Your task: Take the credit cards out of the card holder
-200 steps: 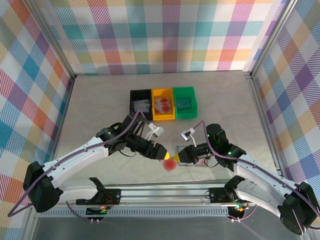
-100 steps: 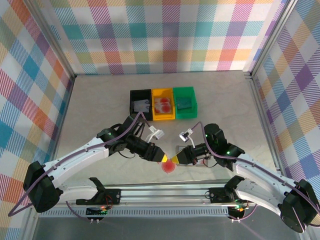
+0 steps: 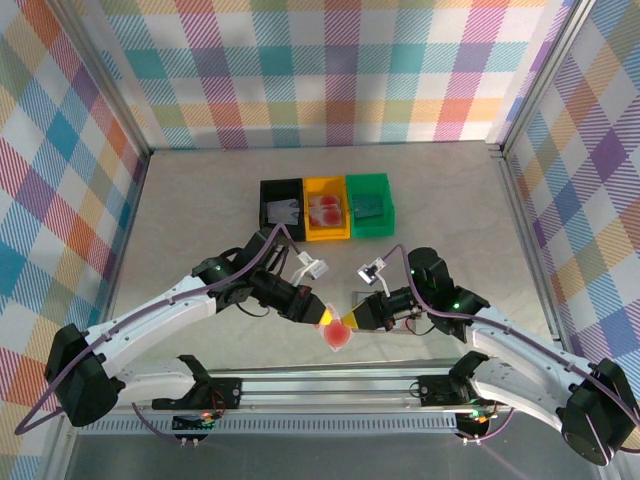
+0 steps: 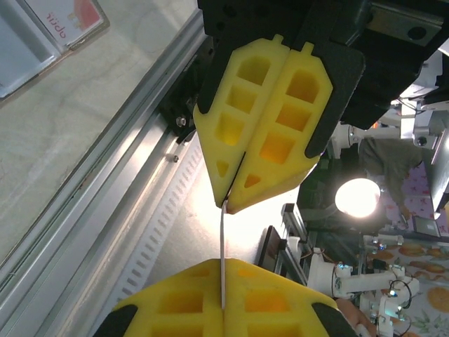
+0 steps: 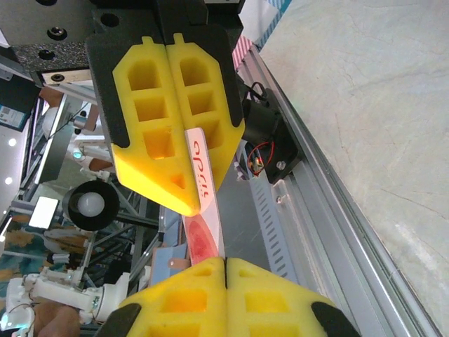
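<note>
We see both grippers meeting high over the near edge of the table, well above the aluminium rail, with one red credit card caught between them.

The left gripper reaches in from the left. Its yellow fingers are pressed flat together, and the card's end with red lettering is clamped in the seam.

The right gripper reaches in from the right. Its fingers are also closed tight, and the other end of the card runs into the seam between them. From the left wrist we see the card edge-on as a thin pale line spanning the short gap between the two pairs of fingertips, so each gripper has a firm pinch on it.

The card holder lies open on the table just beyond the rail, its pale blue-grey inside facing up, with another card lying against it.

Further back, at mid-table, three bins stand side by side and touching. The black bin holds a greyish-white card, the yellow bin holds a red and pink one, and the green bin holds a teal one.
</note>
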